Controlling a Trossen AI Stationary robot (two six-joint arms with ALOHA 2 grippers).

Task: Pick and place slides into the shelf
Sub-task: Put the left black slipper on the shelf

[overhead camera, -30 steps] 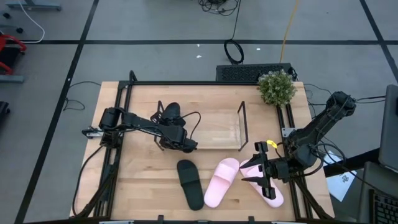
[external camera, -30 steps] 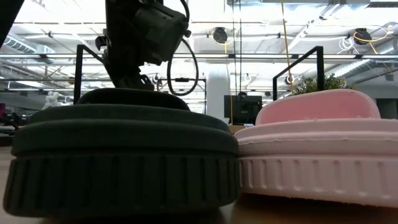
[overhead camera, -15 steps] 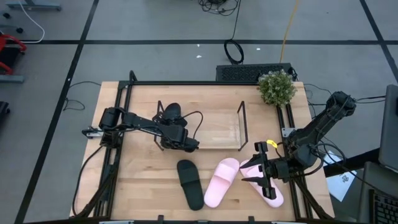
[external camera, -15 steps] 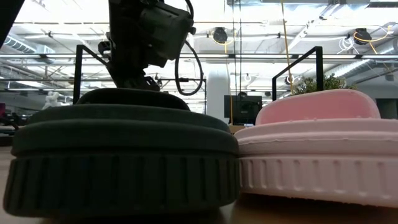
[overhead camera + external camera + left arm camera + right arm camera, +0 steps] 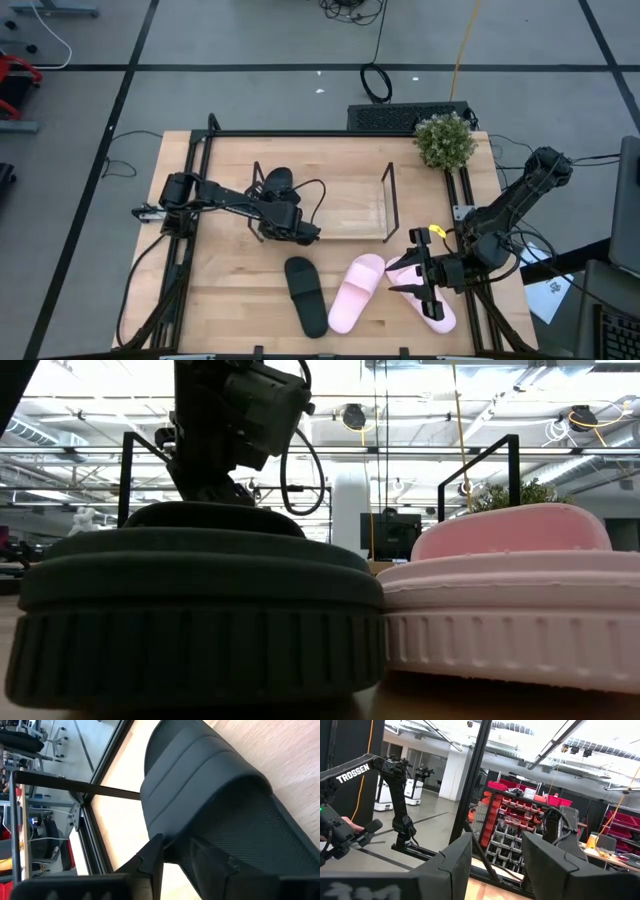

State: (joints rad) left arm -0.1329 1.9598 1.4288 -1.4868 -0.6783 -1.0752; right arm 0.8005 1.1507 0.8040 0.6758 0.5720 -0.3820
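We start with the black slide lying in the shelf at its far-left end, long axis running near to far, toe end away from us. In the left wrist view its wide strap fills the picture, with the left gripper right at the slide's edge: one finger sits outside the sole, the other over the footbed. The jaws stand partly open, and we cannot tell whether they grip the slide or have let go of it. We judge this slide as good as placed, so the left arm's coming move is to clear the strap and go for another.

The other black slide lies on the table near the front edge, just near and right of the left gripper, long axis near to far with a slight lean. It is the closest loose slide to that arm. Beside it, touching or nearly so, lies a pink slide, tilted the opposite way. The second pink slide lies farther right, under the right gripper, whose jaws are partly open with nothing in them. The right arm is clearly nearer both pink ones.
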